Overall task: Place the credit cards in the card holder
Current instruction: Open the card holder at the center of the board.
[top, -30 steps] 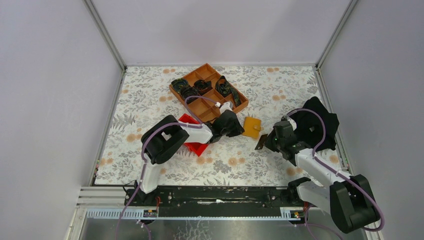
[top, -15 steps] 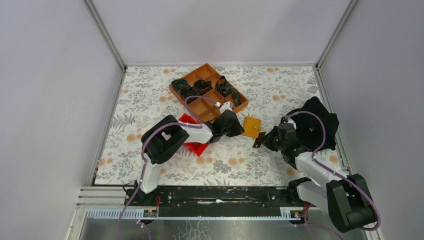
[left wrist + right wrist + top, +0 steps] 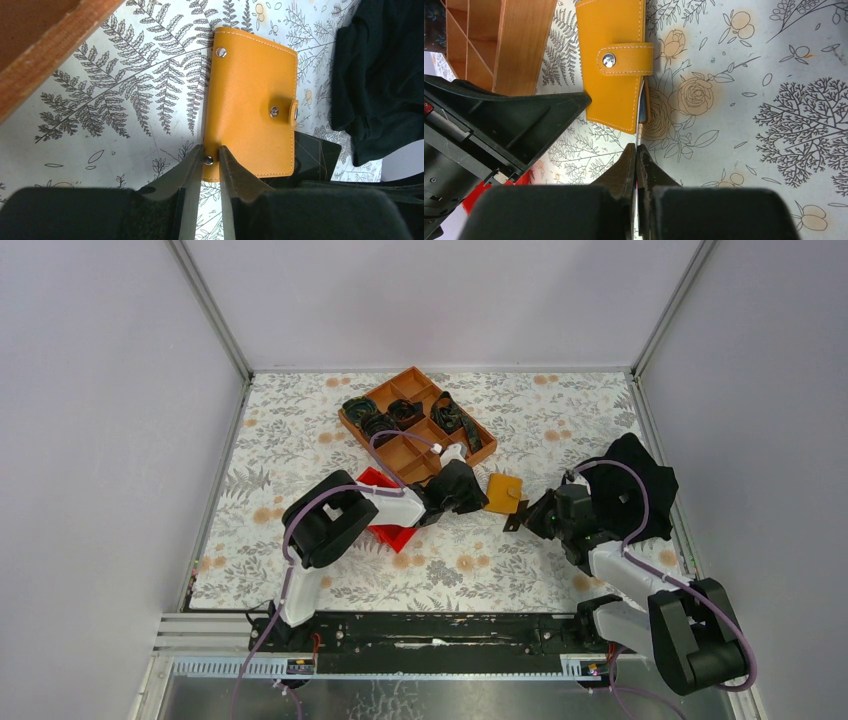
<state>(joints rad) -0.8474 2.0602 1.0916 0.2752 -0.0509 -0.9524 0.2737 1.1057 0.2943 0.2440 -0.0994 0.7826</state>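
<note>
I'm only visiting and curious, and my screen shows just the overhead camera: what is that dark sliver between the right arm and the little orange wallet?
Observer: It's a credit card, pinched in the shut right end effector. The right wrist camera sees it edge-on.
Visitor: Is it inside the wallet?
Observer: In the left wrist view its edge meets the card holder on the side with the snap strap. Whether it is inside, I cannot tell.
Visitor: And the other arm?
Observer: The left end effector grips the holder's opposite corner, with a metal stud between its fingers.
</note>
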